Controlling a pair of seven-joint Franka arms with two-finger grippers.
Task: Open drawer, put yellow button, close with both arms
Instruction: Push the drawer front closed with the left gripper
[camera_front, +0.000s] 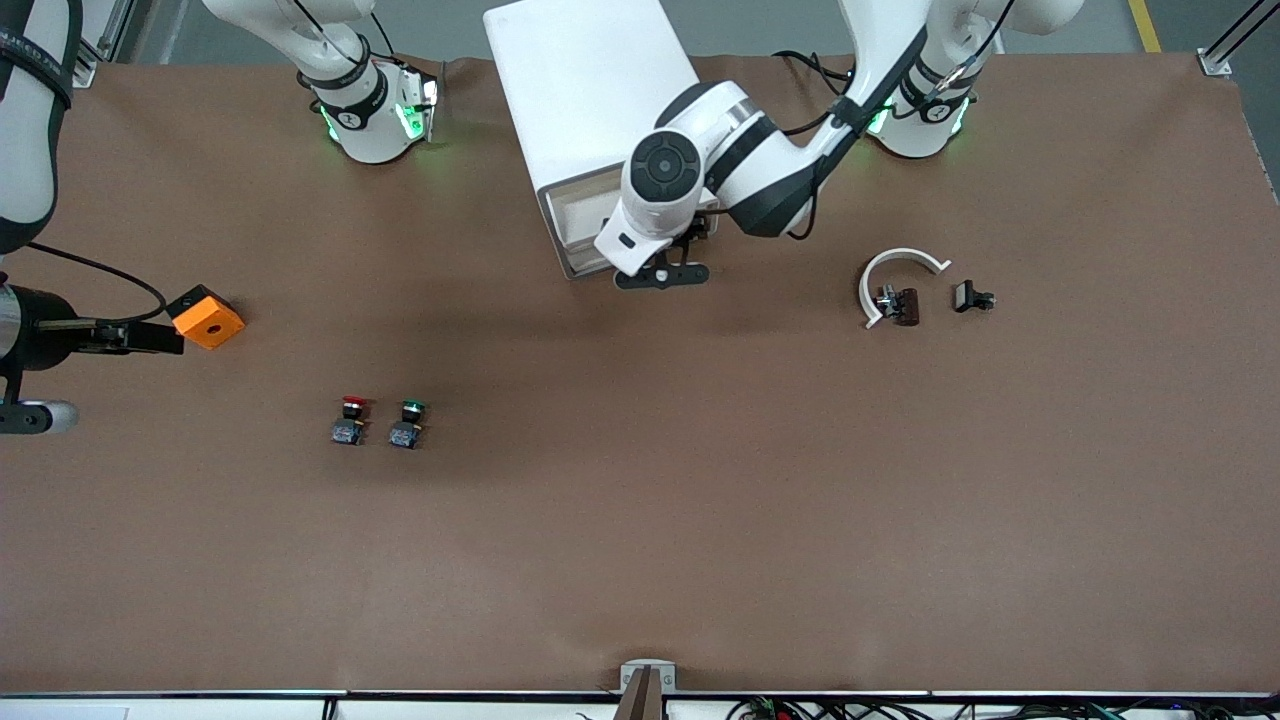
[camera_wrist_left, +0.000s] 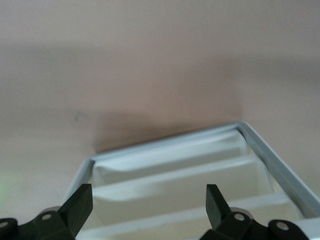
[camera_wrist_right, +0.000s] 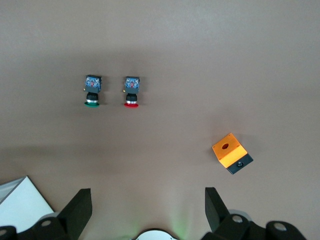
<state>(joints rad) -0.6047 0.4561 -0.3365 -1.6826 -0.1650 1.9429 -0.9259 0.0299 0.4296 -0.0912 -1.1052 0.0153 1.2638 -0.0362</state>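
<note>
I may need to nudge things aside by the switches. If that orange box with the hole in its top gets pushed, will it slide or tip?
The orange box looks squat and blocky with a dark part at one side, so it would probably slide, not tip. Flat faces suggest it won't roll. It seems a hollow plastic housing, likely light, so even a gentle push may send it skidding on the brown table.

I'm looking at a plain brown table (camera_front: 640, 520) filling the frame. At upper centre a white cabinet (camera_front: 585, 80) is showing cream drawer fronts (camera_wrist_left: 175, 175). At lower left, two switches are showing blue-and-black bodies, one red-capped (camera_front: 350, 420), one green-capped (camera_front: 407, 423). At middle left an orange box (camera_front: 208, 317) is lying on its side, its black part to one side. The arms are showing white with black bands, both grippers black.
</note>
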